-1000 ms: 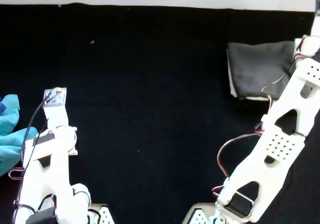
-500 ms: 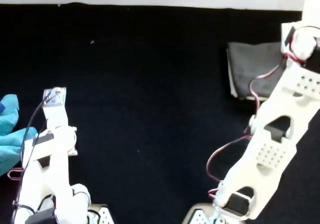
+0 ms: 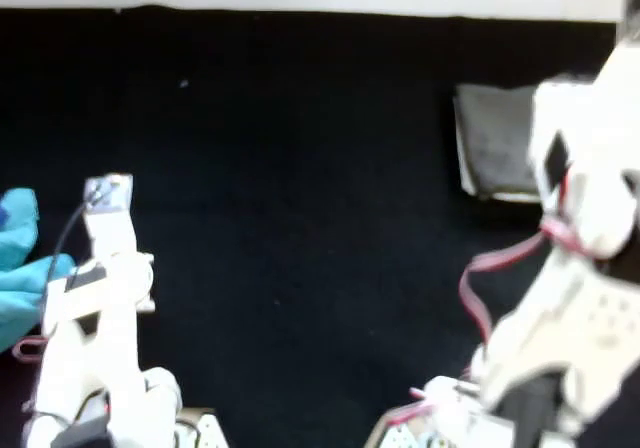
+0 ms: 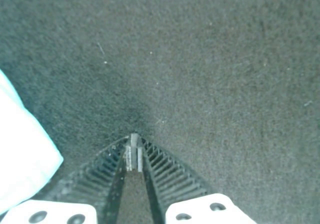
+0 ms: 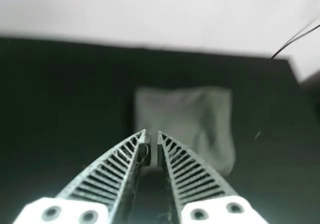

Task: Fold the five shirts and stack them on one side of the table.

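A folded grey shirt [image 3: 495, 138] lies at the far right of the table [image 3: 300, 168], and a teal shirt [image 3: 25, 288] is bunched at its left edge. The left tool [image 4: 133, 154] is closed and empty, low over the table beside the teal shirt. The right tool [image 5: 151, 140], all but closed and empty, points at the grey shirt.

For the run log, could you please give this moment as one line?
left tool: shut, empty | right tool: shut, empty, facing folded grey shirt | teal shirt: bunched, table's left edge
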Robot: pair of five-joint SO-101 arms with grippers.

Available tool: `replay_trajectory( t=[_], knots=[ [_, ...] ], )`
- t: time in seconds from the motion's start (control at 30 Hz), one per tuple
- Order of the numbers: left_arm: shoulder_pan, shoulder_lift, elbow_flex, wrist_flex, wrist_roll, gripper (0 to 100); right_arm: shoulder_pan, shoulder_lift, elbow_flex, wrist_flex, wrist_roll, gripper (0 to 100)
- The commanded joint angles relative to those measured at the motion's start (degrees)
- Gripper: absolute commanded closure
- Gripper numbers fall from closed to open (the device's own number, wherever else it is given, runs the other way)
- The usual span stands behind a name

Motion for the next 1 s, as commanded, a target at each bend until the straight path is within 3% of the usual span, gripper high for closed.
replay_trajectory(
  t=[0.0, 0.13, 0.33, 0.47, 0.77, 0.97],
  knots=[
    [0.31, -0.04, 0.13, -1.58, 0.44, 99, -1.8, -12.62, 25.45, -4.0, -0.79, 96.8],
    [0.31, -0.04, 0.13, -1.58, 0.44, 99, -1.8, -22.55, 52.26, -13.67, -0.79, 97.1],
    [0.31, -0.04, 0.13, -1.58, 0.44, 99, -1.98, -37.58, 94.46, -36.62, -0.88, 97.2],
    [0.31, -0.04, 0.13, -1.58, 0.44, 99, -1.98, -44.26, 113.54, -45.85, -0.7, 97.2],
    [0.31, -0.04, 0.13, -1.41, 0.44, 99, -1.98, -53.32, 132.97, -55.43, -0.79, 97.2],
    [0.31, -0.04, 0.13, -1.32, 0.44, 99, -1.98, -59.12, 135.96, -55.6, -0.79, 97.2]
  ],
)
